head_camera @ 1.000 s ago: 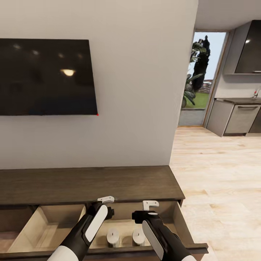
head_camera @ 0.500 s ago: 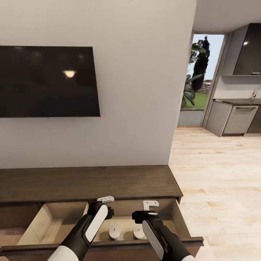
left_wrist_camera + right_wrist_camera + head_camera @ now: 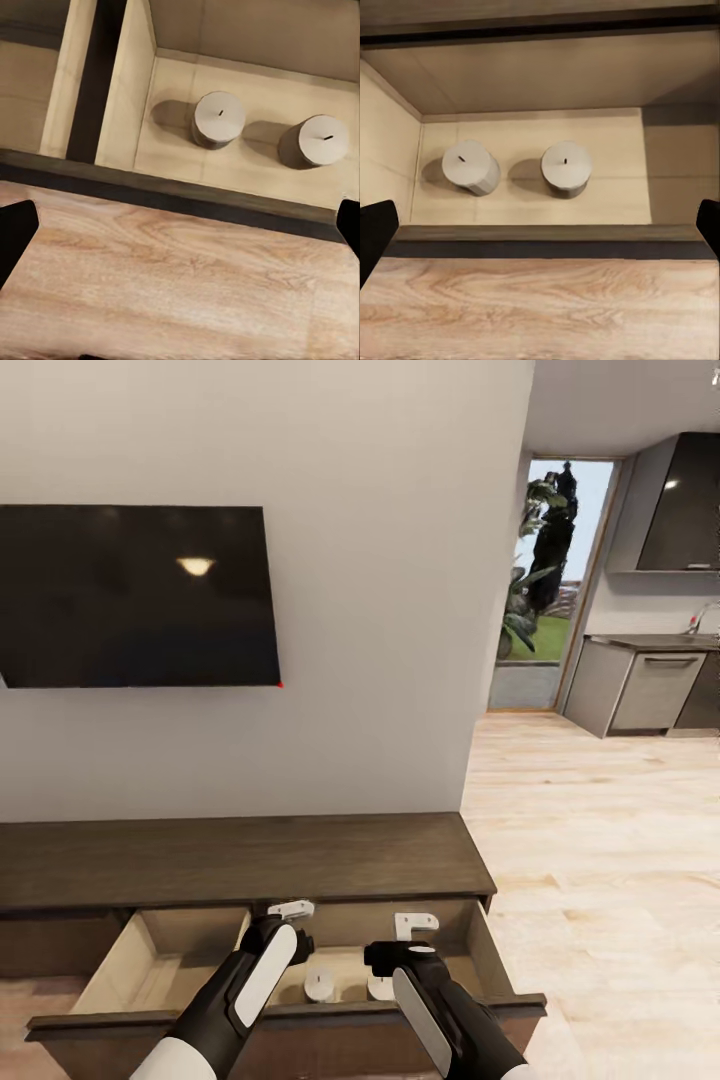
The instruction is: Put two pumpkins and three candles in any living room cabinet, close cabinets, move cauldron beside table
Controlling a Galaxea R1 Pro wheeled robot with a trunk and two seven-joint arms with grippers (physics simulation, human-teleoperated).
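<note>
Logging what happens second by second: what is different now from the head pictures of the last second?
The whole view has shifted, so the robot's camera moved, seemingly backing away: the open drawer of the cabinet sits higher and less of its inside shows. The two candles stand side by side in it as before. Both arms keep their pose; the left gripper and right gripper hold nothing.

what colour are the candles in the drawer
Pale grey-white candles, clearest in the right wrist view.
</note>
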